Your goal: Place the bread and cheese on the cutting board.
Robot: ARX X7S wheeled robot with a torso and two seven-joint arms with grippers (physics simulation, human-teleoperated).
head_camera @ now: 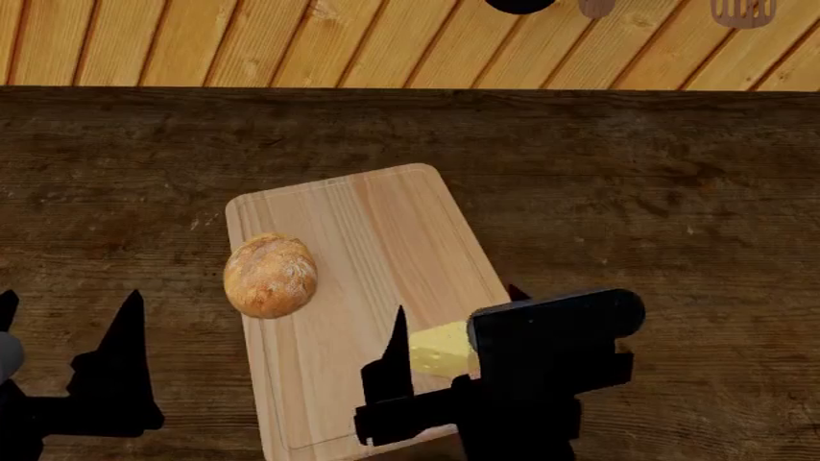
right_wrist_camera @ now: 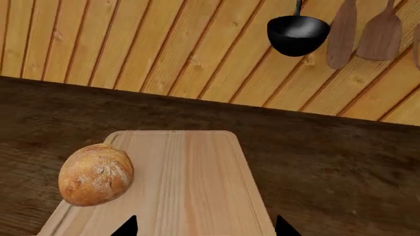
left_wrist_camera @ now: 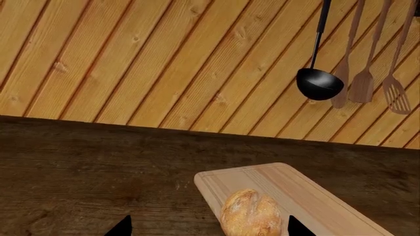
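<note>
Dark wooden countertop (head_camera: 666,173): pale yellow cheese wedge (head_camera: 440,350) is being clamped by right gripper (head_camera: 448,331) over light wooden cutting board (head_camera: 384,230); lowering at five o'clock of golden-brown crusty bread roll (head_camera: 271,275) is being advised; left gripper (head_camera: 71,341) is being held apart.

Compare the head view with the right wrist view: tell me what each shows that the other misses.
Head only: the cheese between the right gripper's fingers over the board's near end, and the left gripper, open beside the board. Right wrist only: the ladle's whole bowl and two wooden spatulas on the wall. Both: the bread overlapping the board's left edge, and the dark counter.
</note>
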